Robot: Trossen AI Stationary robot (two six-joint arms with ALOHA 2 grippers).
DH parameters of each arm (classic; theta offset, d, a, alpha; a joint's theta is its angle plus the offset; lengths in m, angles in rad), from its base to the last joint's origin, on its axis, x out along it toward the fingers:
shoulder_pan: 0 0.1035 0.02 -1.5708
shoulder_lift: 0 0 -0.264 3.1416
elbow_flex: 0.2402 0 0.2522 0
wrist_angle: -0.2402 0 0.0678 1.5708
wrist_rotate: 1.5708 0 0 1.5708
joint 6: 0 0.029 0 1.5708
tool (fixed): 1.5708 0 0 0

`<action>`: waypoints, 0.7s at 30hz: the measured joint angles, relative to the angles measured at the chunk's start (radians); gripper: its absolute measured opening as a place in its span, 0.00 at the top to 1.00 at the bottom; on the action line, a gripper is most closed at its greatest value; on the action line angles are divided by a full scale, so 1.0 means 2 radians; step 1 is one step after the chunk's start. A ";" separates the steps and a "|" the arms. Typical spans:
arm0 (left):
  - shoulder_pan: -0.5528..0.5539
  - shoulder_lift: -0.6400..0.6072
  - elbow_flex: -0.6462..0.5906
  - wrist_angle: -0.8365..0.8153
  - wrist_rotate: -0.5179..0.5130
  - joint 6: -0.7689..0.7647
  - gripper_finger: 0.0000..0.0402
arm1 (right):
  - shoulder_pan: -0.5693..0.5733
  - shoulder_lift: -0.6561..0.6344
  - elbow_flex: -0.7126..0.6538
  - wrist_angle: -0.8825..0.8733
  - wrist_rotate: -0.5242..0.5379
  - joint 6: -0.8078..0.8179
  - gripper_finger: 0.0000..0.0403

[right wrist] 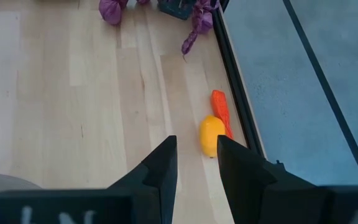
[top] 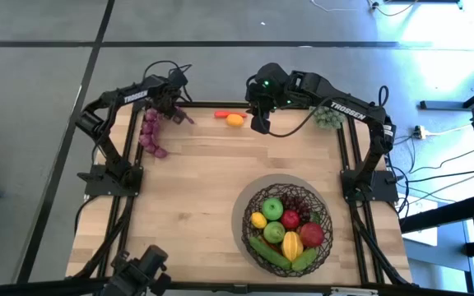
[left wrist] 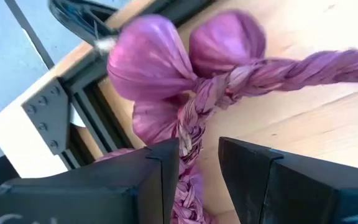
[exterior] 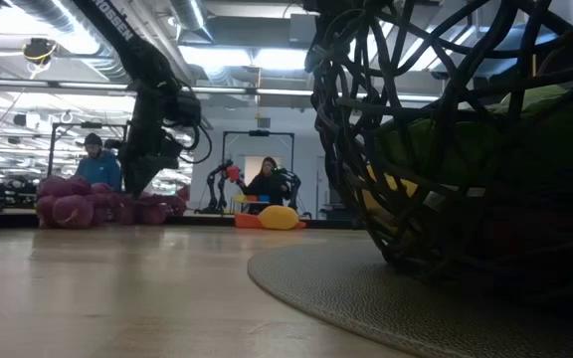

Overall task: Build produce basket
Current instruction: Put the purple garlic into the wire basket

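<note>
Two arms work at the far edge of the wooden table (top: 196, 189). At the far left corner, the left gripper (left wrist: 197, 165) hovers with its fingers (left wrist: 157, 171) partly open over the braided stalk of a bunch of purple onions (left wrist: 151, 65) (the bulbs lie on the wood beside the table's black frame). The right gripper (right wrist: 196, 163) hangs above the far middle of the table with its fingers slightly apart and nothing between them; just beyond it a yellow lemon (right wrist: 211, 135) lies touching an orange carrot (right wrist: 221, 111). A bunch of green grapes (top: 328, 117) rests at the far right corner. The dark woven basket (top: 257, 238) stands near right on a round grey mat (exterior: 366, 293), and it holds apples, lemons and cucumbers.
</note>
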 joint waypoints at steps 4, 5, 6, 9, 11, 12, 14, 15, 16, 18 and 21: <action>0.000 0.000 0.017 -0.005 -0.002 0.000 0.74 | 0.000 0.000 0.000 0.001 0.000 0.001 0.72; 0.000 0.000 0.019 -0.005 -0.004 0.000 0.74 | 0.000 0.000 0.000 0.001 0.000 0.001 0.72; 0.000 0.000 0.020 -0.005 -0.006 0.000 0.74 | 0.000 0.000 0.000 0.001 0.000 0.001 0.72; 0.000 0.000 0.021 -0.009 -0.002 0.004 0.74 | 0.000 0.000 0.000 0.001 0.000 0.001 0.72; 0.000 0.000 0.021 -0.011 0.000 0.015 0.74 | 0.000 0.000 0.000 0.001 0.000 0.001 0.72; 0.000 0.000 0.021 -0.011 0.000 0.019 0.74 | 0.000 0.000 0.000 0.001 -0.001 0.001 0.72; 0.001 0.000 0.021 -0.009 0.000 0.026 0.74 | 0.000 0.000 0.000 0.001 -0.001 0.001 0.72; 0.003 0.000 0.021 -0.008 0.000 0.027 0.74 | 0.000 0.000 0.000 0.001 -0.001 0.001 0.72; 0.004 0.000 0.021 -0.008 0.000 0.026 0.74 | 0.000 0.000 0.000 0.001 -0.001 0.001 0.72; 0.009 0.000 0.021 -0.008 0.004 0.017 0.74 | 0.000 0.000 0.000 0.001 -0.001 0.001 0.72; 0.015 0.000 0.020 -0.007 0.027 0.007 0.74 | 0.000 0.000 0.000 0.001 -0.001 0.001 0.72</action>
